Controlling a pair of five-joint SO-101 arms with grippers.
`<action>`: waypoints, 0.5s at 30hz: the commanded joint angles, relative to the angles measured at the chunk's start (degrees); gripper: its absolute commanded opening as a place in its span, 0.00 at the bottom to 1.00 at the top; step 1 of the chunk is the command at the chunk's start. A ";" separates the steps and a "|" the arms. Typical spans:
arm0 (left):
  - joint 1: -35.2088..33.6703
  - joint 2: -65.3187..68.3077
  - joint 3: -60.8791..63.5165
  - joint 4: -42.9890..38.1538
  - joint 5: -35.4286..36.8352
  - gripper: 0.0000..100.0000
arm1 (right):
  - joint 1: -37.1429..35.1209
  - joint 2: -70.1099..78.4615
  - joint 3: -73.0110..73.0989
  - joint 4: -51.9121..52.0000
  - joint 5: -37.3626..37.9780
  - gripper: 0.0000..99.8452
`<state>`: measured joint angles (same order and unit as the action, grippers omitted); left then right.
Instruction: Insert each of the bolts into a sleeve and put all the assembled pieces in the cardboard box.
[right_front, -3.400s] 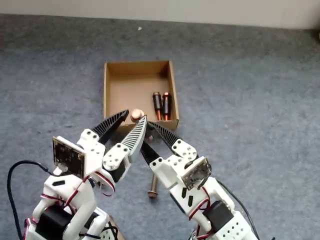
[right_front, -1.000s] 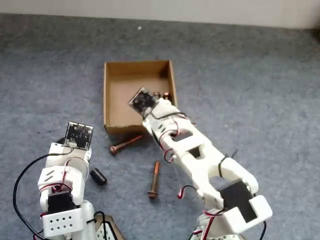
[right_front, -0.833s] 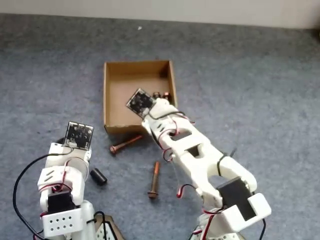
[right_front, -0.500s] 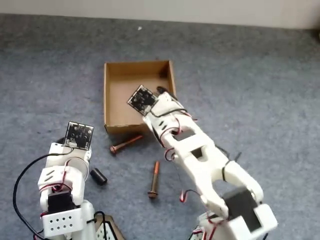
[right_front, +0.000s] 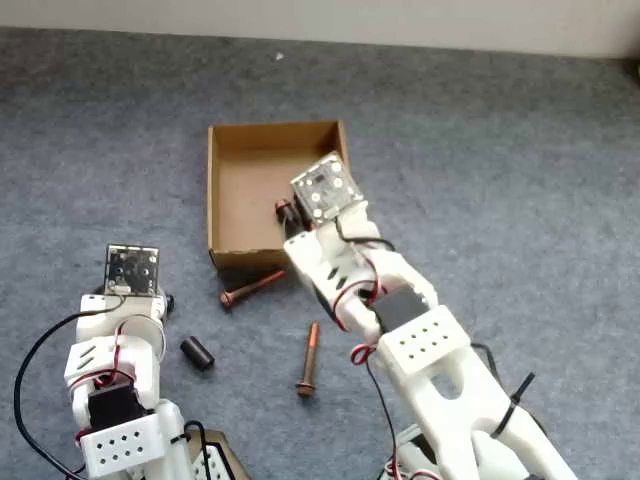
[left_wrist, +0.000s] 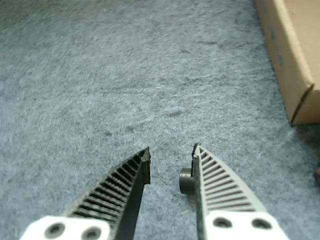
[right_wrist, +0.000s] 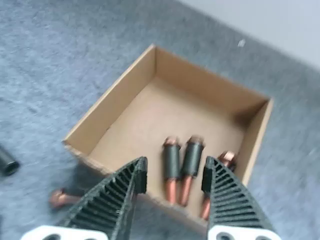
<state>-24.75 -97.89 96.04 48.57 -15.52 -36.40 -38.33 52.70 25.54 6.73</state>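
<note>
From above, the right arm (right_front: 350, 270) covers most sleeved bolts (right_wrist: 192, 155) in the cardboard box (right_front: 240, 190) at upper middle, but its wrist view shows three; it and the left arm (right_front: 115, 345) both have open, empty jaws.

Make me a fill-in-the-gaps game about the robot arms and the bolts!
The number of bare bolts lying on the carpet is ___. The loose sleeve near them is coloured ___. The right gripper hangs over the cardboard box, holding ___. It and the left gripper are both ___.
Missing words: two; black; nothing; open.
</note>
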 joint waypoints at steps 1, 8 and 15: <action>-3.38 -0.48 -1.63 -0.26 4.48 0.16 | -3.03 -2.42 -0.40 6.11 -8.79 0.17; -9.27 -0.48 -3.30 -0.35 10.55 0.16 | -11.21 1.10 -0.40 9.45 -20.48 0.17; -12.62 -0.48 -3.82 -0.79 14.42 0.19 | -19.74 4.70 2.33 8.75 -21.54 0.17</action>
<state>-35.91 -97.89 95.25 48.57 -3.12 -53.19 -33.85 54.46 34.77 -14.11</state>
